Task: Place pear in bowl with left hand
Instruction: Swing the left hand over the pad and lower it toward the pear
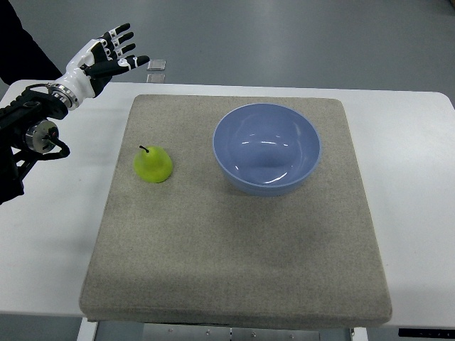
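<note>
A yellow-green pear [153, 165] with a dark stem stands upright on the left part of the grey mat [234, 241]. To its right sits an empty blue bowl [266, 148], a hand's width away from the pear. My left hand [110, 51] hovers over the table's far left corner, well above and left of the pear, with its fingers spread and nothing in them. Its arm comes in from the left edge. The right arm does not show.
The mat lies on a white table [409, 177]. A small clear object [156, 66] sits beyond the table's far edge, just right of my left hand. Grey floor shows beyond the table.
</note>
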